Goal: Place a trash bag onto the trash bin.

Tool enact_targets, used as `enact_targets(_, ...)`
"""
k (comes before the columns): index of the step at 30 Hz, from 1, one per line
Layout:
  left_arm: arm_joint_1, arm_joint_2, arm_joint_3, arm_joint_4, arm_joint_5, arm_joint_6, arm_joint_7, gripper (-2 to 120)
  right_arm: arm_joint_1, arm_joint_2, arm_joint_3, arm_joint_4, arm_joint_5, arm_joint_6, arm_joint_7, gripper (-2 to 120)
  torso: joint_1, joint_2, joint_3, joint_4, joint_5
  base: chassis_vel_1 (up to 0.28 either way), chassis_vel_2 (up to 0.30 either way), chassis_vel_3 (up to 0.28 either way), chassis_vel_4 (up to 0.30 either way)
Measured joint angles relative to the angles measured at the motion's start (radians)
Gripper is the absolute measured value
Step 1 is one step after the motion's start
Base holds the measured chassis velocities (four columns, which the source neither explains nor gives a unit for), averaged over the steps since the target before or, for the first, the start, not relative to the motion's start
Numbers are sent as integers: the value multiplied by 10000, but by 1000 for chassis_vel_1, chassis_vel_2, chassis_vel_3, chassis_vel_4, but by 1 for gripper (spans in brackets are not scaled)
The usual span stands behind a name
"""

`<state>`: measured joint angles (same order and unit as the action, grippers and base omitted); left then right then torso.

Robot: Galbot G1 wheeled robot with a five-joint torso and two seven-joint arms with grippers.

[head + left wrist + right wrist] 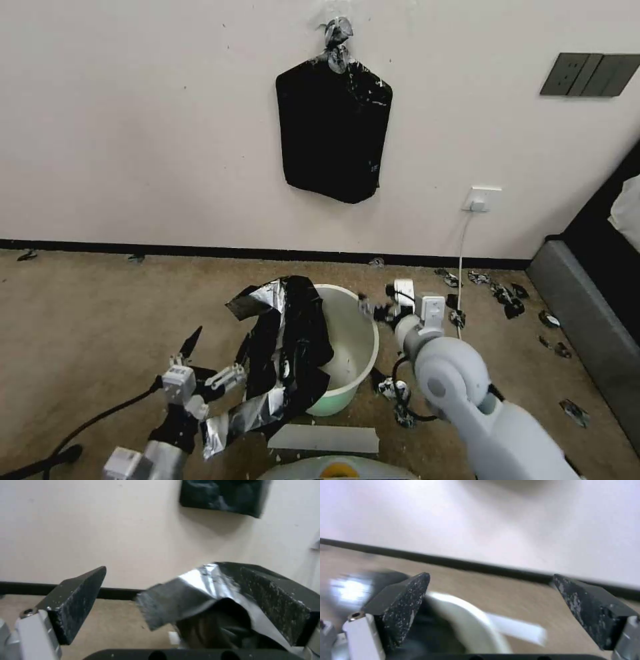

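Note:
The round white trash bin (353, 347) stands on the carpet in the head view. The glossy black trash bag (287, 347) hangs crumpled over its left rim and down its outer side. My left gripper (210, 360) sits low to the left of the bin, open. In the left wrist view the trash bag (213, 597) lies against one of the fingers (276, 597), and the other finger stands well apart. My right gripper (377, 305) is open just off the bin's right rim. The bin rim (463, 620) shows below my right gripper (496, 605).
A flat black bundle (333, 127) with a knotted top hangs on the wall behind. A white socket (481, 199) with a cable is at the right. Black scraps (507, 293) litter the carpet there. A grey furniture edge (587, 327) runs along the right. A white strip (323, 439) lies before the bin.

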<state>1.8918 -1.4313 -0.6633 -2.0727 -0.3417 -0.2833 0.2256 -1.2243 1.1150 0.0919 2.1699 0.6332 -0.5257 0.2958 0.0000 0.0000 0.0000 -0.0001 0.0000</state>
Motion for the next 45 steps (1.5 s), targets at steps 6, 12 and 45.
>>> enact_targets(6,-161,-40,-163,-179,17,220,-622,100,454,-88,-1165,616,1810,-524,-1023,100,0,0,0,1,-1,0,0,0,0)
enact_targets(12,-114,-131,-252,-255,32,306,-755,100,712,243,-2399,284,1818,-1576,-112,100,0,0,0,1,0,0,0,0,0)
enact_targets(45,-47,-310,-15,-133,309,273,-726,100,1362,493,-3233,-1326,1421,-1967,954,52,0,0,1,1,1,0,0,0,0)
